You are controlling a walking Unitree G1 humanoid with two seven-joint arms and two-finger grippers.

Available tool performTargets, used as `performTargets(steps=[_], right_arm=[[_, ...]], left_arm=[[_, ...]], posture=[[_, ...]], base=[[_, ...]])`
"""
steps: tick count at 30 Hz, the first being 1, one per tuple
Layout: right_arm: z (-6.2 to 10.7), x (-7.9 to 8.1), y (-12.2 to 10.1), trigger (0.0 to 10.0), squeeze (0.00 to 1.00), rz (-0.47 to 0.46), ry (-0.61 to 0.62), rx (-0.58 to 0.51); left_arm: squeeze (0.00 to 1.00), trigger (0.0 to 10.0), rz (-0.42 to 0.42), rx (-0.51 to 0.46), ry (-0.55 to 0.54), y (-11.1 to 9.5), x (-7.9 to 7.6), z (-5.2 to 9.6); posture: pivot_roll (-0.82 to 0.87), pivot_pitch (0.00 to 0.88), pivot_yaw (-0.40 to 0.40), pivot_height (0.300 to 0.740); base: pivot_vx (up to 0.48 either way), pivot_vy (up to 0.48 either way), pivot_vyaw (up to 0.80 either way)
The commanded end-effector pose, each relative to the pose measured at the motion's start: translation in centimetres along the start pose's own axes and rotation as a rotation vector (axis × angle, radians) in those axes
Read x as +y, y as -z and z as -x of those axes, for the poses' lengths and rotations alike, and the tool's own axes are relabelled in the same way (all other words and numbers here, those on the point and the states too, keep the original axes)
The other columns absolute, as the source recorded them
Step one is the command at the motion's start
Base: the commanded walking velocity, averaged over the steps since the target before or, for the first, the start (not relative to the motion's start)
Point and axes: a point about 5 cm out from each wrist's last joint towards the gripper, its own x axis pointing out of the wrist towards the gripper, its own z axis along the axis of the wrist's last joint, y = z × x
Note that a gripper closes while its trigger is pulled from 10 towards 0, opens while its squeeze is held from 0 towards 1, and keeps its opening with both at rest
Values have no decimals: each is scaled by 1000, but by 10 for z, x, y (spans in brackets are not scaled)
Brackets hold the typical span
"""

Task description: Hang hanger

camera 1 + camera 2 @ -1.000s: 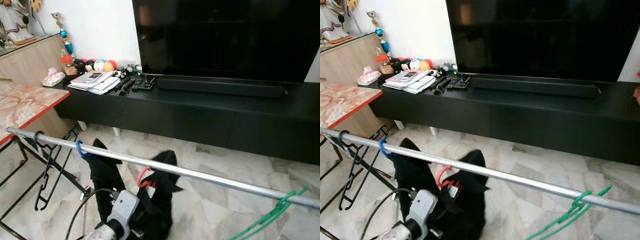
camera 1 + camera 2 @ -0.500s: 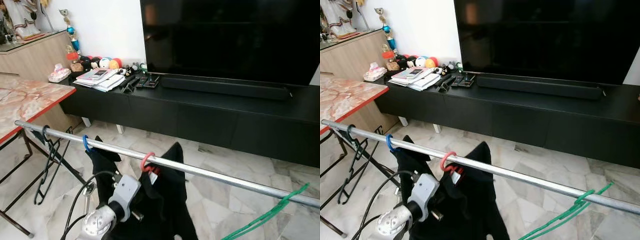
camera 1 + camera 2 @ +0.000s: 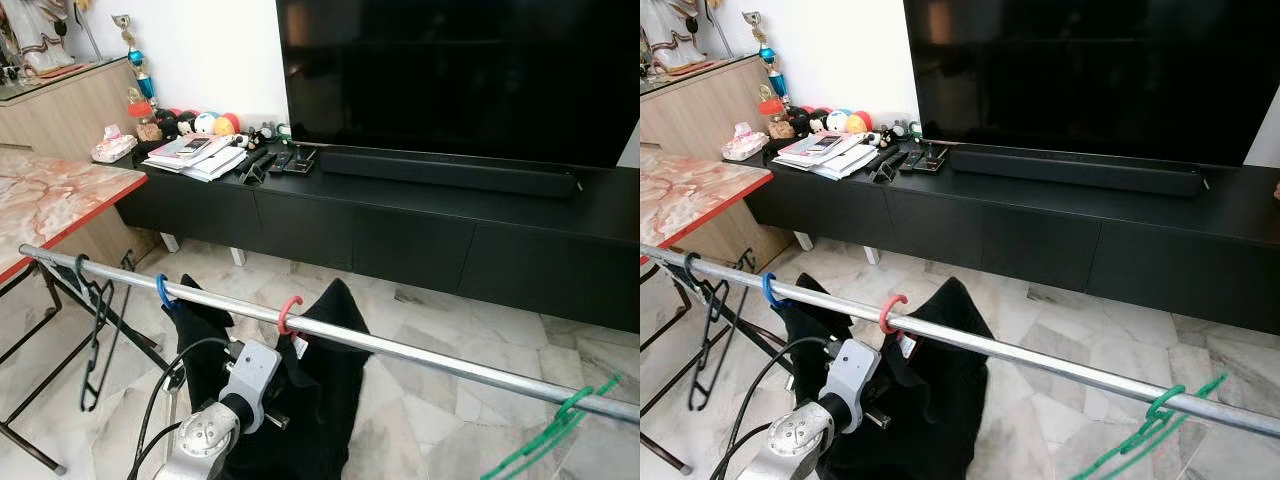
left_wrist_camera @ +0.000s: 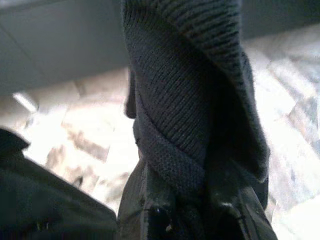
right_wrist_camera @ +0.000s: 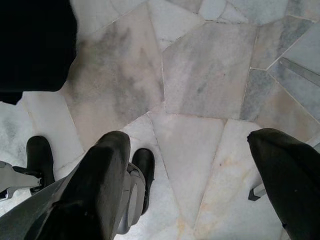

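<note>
Already the red hanger point(image 3: 290, 312) hooks over the metal rail point(image 3: 400, 350), carrying the black garment point(image 3: 320, 400) just below it, so the hanging looks nearly complete. Under the rail, the left gripper point(image 4: 195, 210) is closed on the garment's knit fabric, probably steadying it. Along the rail sit 3 more: a blue hanger point(image 3: 163, 291), a black hanger point(image 3: 92, 320) and a green hanger point(image 3: 560, 420). Pointing at the floor, the right gripper point(image 5: 195, 165) hangs wide apart.
</note>
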Motion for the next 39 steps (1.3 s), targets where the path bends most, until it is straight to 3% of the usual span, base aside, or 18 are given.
performTargets(steps=[1, 2, 3, 5, 9, 15, 22, 27, 28, 29, 39], right_arm=[[0, 3, 1, 10000, 0, 1, -11, 5], [0, 3, 1, 10000, 0, 1, -11, 5], [0, 3, 1, 10000, 0, 2, -12, 5], [0, 4, 1, 10000, 0, 2, -12, 5], [0, 3, 1, 10000, 0, 1, -11, 6], [-1, 3, 0, 10000, 0, 16, -18, 7], [-1, 2, -1, 10000, 0, 23, -21, 6], [-1, 3, -2, 10000, 0, 33, -28, 8], [-1, 3, -2, 10000, 0, 33, -28, 7], [-1, 3, -3, 10000, 0, 31, -28, 5], [-1, 4, -3, 10000, 0, 22, -23, 3]], left_arm=[[522, 10000, -39, 77, 13, 11, 1, 2], [522, 10000, -39, 77, 13, 11, 1, 2], [1000, 10000, -65, 113, 34, 18, -2, 5], [1000, 10000, -61, 104, 18, 20, -2, 7], [1000, 10000, 77, -57, -141, 0, 9, 13], [1000, 10000, 106, -102, -200, 1, 11, 27], [1000, 10000, 110, -172, -453, -3, 26, 57], [1000, 10000, 156, -175, -525, -4, 36, 58], [467, 10000, 154, -170, -538, -5, 40, 56], [0, 10000, 147, -170, -534, -5, 41, 55], [0, 10000, 178, -188, -481, -11, 34, 48]], posture=[[-26, 28, 67, 740], [-26, 28, 67, 740], [-27, 28, 68, 740], [-29, 28, 68, 740], [-23, 28, 68, 740], [-17, 29, 61, 740], [-1, 30, 60, 740], [10, 26, 56, 740], [5, 26, 61, 740], [2, 26, 63, 740], [-4, 25, 69, 740]], base=[[0, 0, 0], [0, 0, 0], [0, 0, 0], [0, 0, 0], [0, 0, 0], [0, 0, 0], [0, 0, 0], [0, 0, 0], [0, 0, 0], [0, 0, 0], [0, 0, 0]])
